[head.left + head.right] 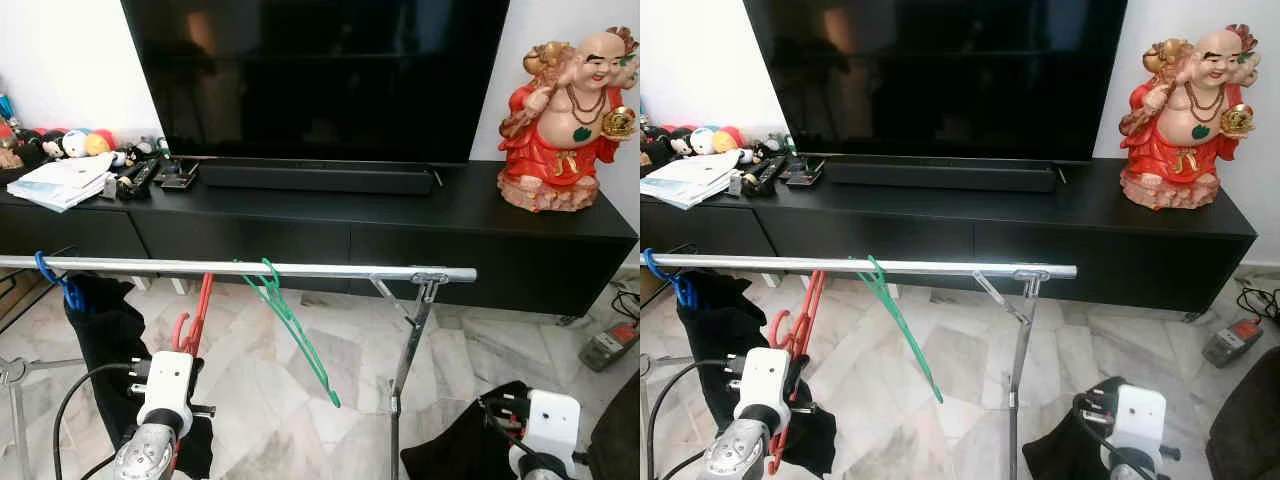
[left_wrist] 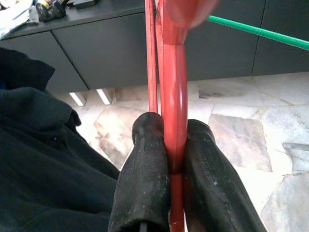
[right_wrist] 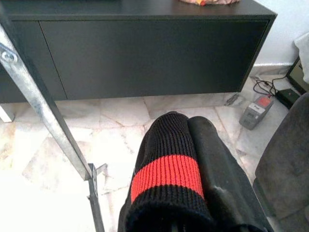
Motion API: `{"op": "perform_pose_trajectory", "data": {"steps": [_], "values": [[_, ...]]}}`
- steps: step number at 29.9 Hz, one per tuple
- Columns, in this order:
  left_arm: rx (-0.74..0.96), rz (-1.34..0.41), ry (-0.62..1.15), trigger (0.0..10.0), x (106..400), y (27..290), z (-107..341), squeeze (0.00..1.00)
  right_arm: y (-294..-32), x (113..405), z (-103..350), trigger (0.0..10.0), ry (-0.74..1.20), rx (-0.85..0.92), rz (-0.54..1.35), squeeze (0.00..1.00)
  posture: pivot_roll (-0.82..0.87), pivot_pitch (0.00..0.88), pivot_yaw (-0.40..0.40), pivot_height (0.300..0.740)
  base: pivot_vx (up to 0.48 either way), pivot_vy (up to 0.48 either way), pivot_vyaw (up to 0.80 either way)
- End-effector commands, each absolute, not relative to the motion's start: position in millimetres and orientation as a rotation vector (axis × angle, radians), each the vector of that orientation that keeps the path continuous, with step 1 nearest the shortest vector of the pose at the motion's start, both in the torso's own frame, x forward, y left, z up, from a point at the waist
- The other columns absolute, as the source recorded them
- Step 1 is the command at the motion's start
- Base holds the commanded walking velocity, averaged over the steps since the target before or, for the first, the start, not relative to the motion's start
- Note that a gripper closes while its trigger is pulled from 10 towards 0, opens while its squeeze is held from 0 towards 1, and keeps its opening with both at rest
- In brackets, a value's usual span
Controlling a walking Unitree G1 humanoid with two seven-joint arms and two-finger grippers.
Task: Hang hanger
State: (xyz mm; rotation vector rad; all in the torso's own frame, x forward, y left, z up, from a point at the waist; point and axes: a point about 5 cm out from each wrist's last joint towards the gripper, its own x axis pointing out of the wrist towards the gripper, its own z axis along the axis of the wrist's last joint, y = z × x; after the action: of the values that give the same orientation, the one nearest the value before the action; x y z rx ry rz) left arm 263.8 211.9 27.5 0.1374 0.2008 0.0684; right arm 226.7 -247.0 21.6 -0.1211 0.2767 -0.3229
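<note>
The red hanger [image 1: 196,315] was held below the rail [image 1: 300,269], its top near the bar between a blue hanger [image 1: 60,285] and a green hanger [image 1: 295,330]. Left gripper [image 2: 166,159] jaws were pinched on its thin plastic edge. It was judged light, stiff, slippery; a grip low on the neck seemed best. Right gripper [image 3: 188,159] jaws were pressed on a black-and-red knit garment [image 3: 166,176]

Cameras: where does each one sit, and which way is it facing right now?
Left eye, head: down at rail, TV console; both arms low.
Right eye: same scene.
Left wrist: along fingers shut on red hanger.
Right wrist: along fingers holding black red-striped cloth, console behind.
Shared: green hanger shows in eye and left wrist views.
</note>
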Motion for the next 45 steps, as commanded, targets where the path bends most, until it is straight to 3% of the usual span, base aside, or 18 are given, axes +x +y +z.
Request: {"op": "perform_pose_trajectory", "data": {"steps": [1, 16, 29, 45], "values": [[0.132, 0.089, 0.201, 10.0, 263, 218, 30, 0.0, -245, 229, 24, 10.0, 0.264, -0.099, -0.324, 0.0, -0.06, 0.0, 0.085, 0.74, 0.0, 0.0, 0.0], [0.11, 0.084, 0.213, 10.0, 261, 215, 30, 0.0, -246, 228, 20, 10.0, 0.287, -0.108, -0.331, 0.0, -0.06, 0.0, 0.081, 0.74, 0.0, 0.278, 0.0], [0.112, 0.077, 0.215, 10.0, 263, 215, 32, 0.0, -266, 219, 14, 10.0, 0.359, -0.106, -0.526, 0.0, -0.05, 0.0, 0.084, 0.74, 0.0, 0.426, 0.0], [0.118, 0.077, 0.204, 10.0, 263, 216, 35, 0.0, -266, 225, 18, 10.0, 0.336, -0.052, -0.546, 0.0, -0.04, 0.0, 0.08, 0.74, 0.0, 0.021, -0.78]]}}
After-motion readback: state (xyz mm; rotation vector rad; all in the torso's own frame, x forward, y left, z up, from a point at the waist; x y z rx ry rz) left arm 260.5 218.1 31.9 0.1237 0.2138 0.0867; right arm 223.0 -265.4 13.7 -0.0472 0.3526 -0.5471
